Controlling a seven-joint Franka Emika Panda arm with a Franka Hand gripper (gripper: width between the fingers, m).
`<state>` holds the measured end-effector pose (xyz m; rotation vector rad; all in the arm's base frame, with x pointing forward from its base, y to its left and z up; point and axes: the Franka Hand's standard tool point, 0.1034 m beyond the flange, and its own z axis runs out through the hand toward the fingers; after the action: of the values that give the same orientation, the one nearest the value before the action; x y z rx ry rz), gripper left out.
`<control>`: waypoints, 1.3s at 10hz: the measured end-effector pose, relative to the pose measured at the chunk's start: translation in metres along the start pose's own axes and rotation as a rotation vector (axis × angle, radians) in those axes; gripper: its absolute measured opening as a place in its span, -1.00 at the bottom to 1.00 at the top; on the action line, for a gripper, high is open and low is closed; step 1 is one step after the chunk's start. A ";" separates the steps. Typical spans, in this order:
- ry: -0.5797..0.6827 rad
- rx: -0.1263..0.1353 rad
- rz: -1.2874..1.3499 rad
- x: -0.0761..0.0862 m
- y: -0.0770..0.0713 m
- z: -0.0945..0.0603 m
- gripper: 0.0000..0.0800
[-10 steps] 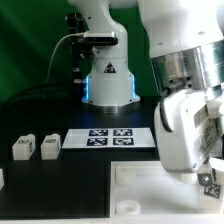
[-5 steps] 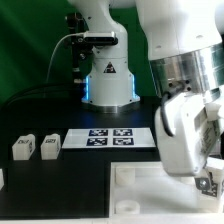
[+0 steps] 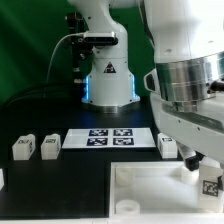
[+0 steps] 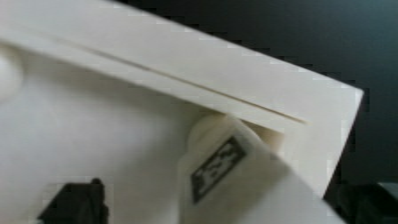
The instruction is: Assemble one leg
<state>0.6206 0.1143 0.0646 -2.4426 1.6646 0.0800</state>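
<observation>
The dark tabletop carries everything, with the arm's base standing at its far side and the arm reaching down over the near right of the exterior view. The large white square panel lies flat at the near edge, probably so that its corner sockets face up to receive legs from above. Beyond it, the marker board lies flat in the middle of the tabletop.

The gripper hangs low over the panel's near right corner, its wide white body hiding most of what is under it. The leg being worked on sits at that corner, its tag just visible below the gripper. In the wrist view the leg stands against the inside of the panel's raised rim, tilted rather than square, which suggests it is being fitted into the corner socket. The jaws are parted, not clamped on it.

Spare legs wait well apart from the panel: two at the exterior view's left, another just right of the marker board, kept within easy reach.
</observation>
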 end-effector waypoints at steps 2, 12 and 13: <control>0.035 -0.020 -0.249 -0.003 -0.003 -0.001 0.62; 0.084 -0.004 -0.095 -0.003 -0.009 -0.003 -0.26; 0.072 0.013 0.135 -0.004 -0.011 -0.002 -0.26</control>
<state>0.6295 0.1211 0.0688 -2.3482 1.8530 -0.0004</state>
